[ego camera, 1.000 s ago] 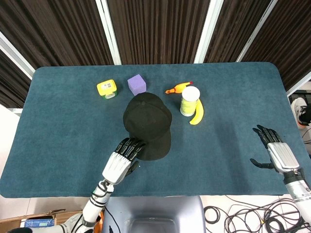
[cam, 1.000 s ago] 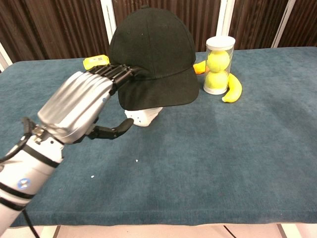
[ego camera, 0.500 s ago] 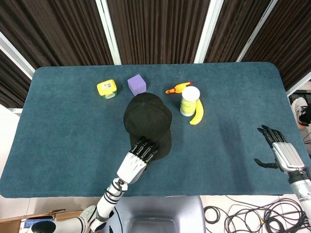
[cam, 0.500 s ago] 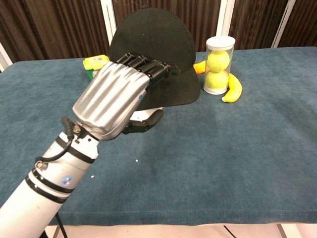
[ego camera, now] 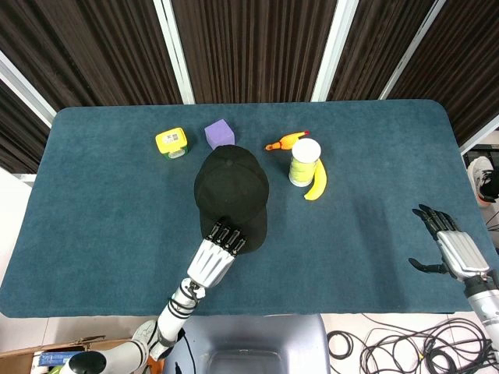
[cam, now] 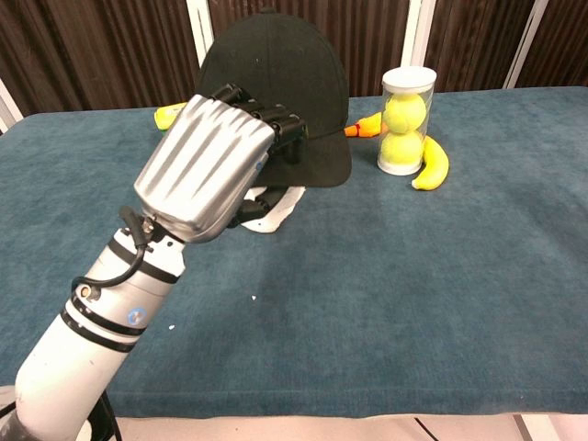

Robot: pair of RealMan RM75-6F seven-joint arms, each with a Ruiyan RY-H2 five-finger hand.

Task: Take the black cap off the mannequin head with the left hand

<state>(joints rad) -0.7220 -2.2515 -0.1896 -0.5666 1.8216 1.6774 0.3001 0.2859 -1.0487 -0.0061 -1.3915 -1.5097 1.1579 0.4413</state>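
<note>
The black cap (ego camera: 231, 191) (cam: 276, 83) sits on the white mannequin head (cam: 277, 208) at the middle of the table; only the head's chin shows under the brim in the chest view. My left hand (ego camera: 215, 253) (cam: 208, 165) grips the brim from the front, fingers (cam: 276, 124) curled over its top and thumb underneath. The brim is tilted upward. My right hand (ego camera: 454, 248) hovers at the table's right front edge, fingers spread and holding nothing; the chest view does not show it.
Behind the cap are a yellow box (ego camera: 171, 142) and a purple cube (ego camera: 219, 130). To its right stand a tube of tennis balls (ego camera: 305, 161) (cam: 405, 119), a banana (ego camera: 316, 184) (cam: 432, 165) and an orange-yellow toy (ego camera: 285, 141).
My left hand slid over the brim from the left and closed on it. The cap has tipped back and risen slightly. My right hand drew back toward the right edge.
</note>
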